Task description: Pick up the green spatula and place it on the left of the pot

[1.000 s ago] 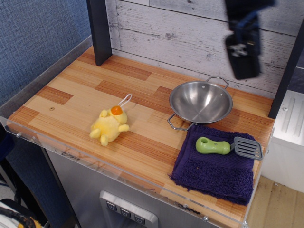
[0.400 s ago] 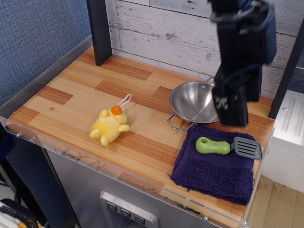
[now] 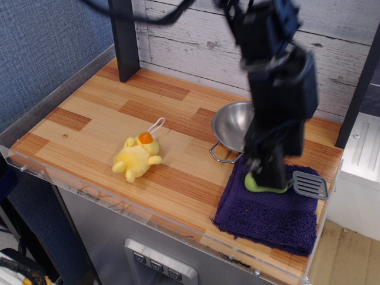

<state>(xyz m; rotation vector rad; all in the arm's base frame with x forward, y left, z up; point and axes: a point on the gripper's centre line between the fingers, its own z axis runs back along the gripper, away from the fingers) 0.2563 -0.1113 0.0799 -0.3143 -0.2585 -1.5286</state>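
While the black gripper point(image 3: 267, 176) hangs right over the lime-green handle of the small green spatula point(image 3: 284, 184), motion blur hides whether its jaws are spread or closed, so I cannot tell. That spatula lies on a dark purple terry towel point(image 3: 270, 214) at the right of the striped wooden desk point(image 3: 89, 130), its grey slotted blade pointing right. Pinching the chunky rounded handle squarely should prevent slipping. Just behind sits the shiny round steel pot point(image 3: 234, 124), with a fuzzy yellow plush duck point(image 3: 136, 157) well to its left.
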